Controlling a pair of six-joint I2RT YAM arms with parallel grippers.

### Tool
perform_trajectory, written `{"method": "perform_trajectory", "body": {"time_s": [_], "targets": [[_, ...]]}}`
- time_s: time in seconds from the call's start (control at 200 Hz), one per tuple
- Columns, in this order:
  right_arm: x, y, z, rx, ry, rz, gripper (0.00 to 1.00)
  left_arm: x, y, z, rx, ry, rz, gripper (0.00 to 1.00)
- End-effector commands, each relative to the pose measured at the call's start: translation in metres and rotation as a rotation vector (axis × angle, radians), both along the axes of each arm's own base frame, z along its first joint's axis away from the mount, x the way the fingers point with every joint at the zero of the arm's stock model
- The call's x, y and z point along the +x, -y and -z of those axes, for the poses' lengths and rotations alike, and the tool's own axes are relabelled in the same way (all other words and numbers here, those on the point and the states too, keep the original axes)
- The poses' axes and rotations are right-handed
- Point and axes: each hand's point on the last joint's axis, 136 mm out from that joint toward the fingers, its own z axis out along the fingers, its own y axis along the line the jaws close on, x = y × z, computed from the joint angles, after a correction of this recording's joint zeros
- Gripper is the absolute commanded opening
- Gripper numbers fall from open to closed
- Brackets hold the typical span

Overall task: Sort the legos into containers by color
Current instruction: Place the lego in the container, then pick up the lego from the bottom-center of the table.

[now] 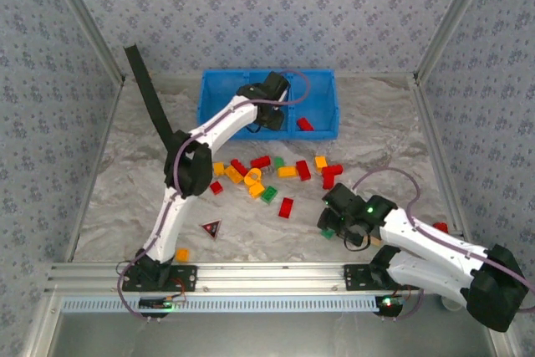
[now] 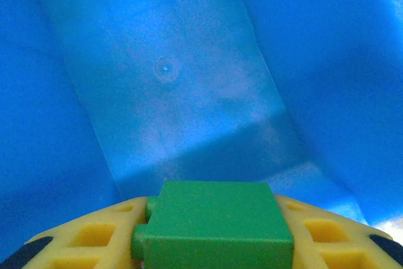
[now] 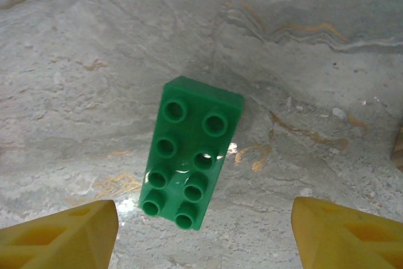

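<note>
My left gripper [image 1: 266,111] hangs inside the middle compartment of the blue bin [image 1: 219,81], shut on a green brick [image 2: 217,218] that fills the gap between its yellow fingers [image 2: 94,240]. Below it lies bare blue bin floor [image 2: 189,80]. One red brick [image 1: 305,124] lies in the bin's right compartment. My right gripper [image 1: 333,221] is open just above the table, its fingertips [image 3: 82,231] wide on either side of a green eight-stud brick [image 3: 191,151] lying studs up. Red, orange and green bricks [image 1: 287,171] are scattered mid-table.
A dark red-edged triangle [image 1: 211,227] lies near the left arm's base, with an orange brick [image 1: 181,254] beside that base. A red brick [image 1: 440,226] sits at the far right. A black strip [image 1: 150,94] leans at the back left. Patterned walls close in the table.
</note>
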Motion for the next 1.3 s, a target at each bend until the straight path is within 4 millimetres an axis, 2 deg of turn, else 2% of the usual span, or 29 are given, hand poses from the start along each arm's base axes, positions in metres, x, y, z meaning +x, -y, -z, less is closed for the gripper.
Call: {"method": "perform_trajectory", "body": {"time_s": [0.0, 0.115, 0.22, 0.33, 0.49, 0.64, 0.76, 0.825, 0.939, 1.084, 1.169, 1.294], "targets": [[0.003, 0.008, 0.007, -0.029, 0.013, 0.074, 0.75, -0.003, 0.002, 0.004, 0.005, -0.04, 0.02, 0.21], [0.006, 0.004, 0.013, -0.017, 0.017, 0.081, 0.71, -0.005, 0.0, 0.015, 0.02, -0.061, 0.016, 0.3], [0.007, -0.001, 0.019, -0.007, -0.001, 0.073, 0.69, -0.008, -0.002, 0.023, 0.029, -0.076, 0.012, 0.42], [0.007, -0.003, 0.023, -0.014, -0.01, 0.064, 0.66, -0.01, -0.002, 0.022, 0.021, -0.081, 0.012, 0.53], [0.009, -0.003, 0.03, -0.038, -0.018, 0.059, 0.65, -0.012, 0.002, -0.006, -0.041, -0.037, 0.026, 0.67], [0.011, -0.003, 0.037, -0.061, -0.031, 0.046, 0.56, -0.014, 0.0, -0.042, -0.071, 0.01, 0.034, 0.69], [0.012, -0.004, 0.04, -0.077, -0.038, 0.03, 0.48, -0.026, -0.005, -0.074, -0.099, 0.028, 0.04, 0.69], [0.011, -0.002, 0.043, -0.092, -0.047, 0.027, 0.43, -0.034, -0.016, -0.089, -0.095, 0.044, 0.022, 0.69], [0.015, -0.004, 0.046, -0.09, -0.029, 0.005, 0.36, -0.055, -0.041, -0.098, -0.072, 0.057, -0.014, 0.69], [0.02, -0.007, 0.041, -0.084, 0.0, -0.037, 0.31, -0.088, -0.085, -0.089, -0.045, 0.03, -0.099, 0.7], [0.022, -0.008, 0.037, -0.079, 0.013, -0.059, 0.29, -0.103, -0.113, -0.076, -0.043, 0.007, -0.167, 0.7], [0.024, -0.004, 0.026, -0.105, 0.027, -0.083, 0.26, -0.119, -0.142, -0.065, -0.051, -0.02, -0.24, 0.7]]}}
